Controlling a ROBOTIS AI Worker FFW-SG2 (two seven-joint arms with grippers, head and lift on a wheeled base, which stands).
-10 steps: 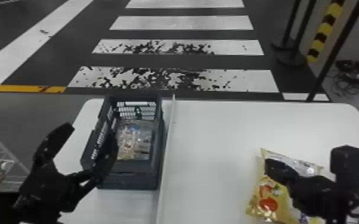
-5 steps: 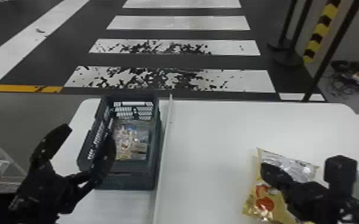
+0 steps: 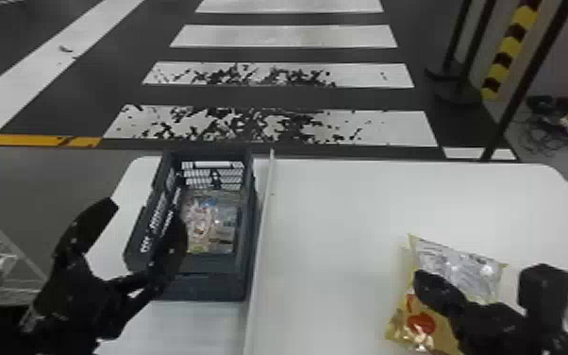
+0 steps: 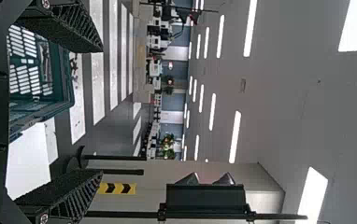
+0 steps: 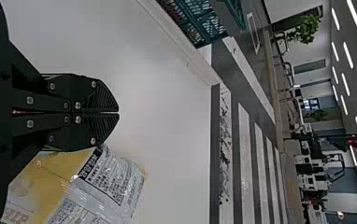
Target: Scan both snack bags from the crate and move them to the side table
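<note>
Spreading its two fingers widely apart, the left gripper [image 3: 140, 222] is hovering at the left side of the dark crate [image 3: 247, 212], and in the head view one of its fingers is covering a part of the crate's left wall. In the left wrist view, this same left gripper [image 4: 103, 111] is showing a wide gap, and the crate is appearing beyond it. The crate is standing on the left part of the white table [image 3: 335, 212], and on its floor a mostly transparent snack bag [image 3: 212, 226] is lying flat. A thin raised strip [image 3: 263, 226] is running along the table, just beside the right side of the crate. Well apart from the crate, on the right part of the table, a yellow and silver snack bag [image 3: 457, 264] is lying, and the right gripper [image 3: 422, 279] is covering some of it in the head view. In the right wrist view, the right gripper [image 5: 118, 113] is keeping both fingers pressed together, while the yellow and silver snack bag is resting near them; whether they are touching it, I am not able to tell. Behind the table, white stripes [image 3: 297, 35] are crossing the dark floor.
</note>
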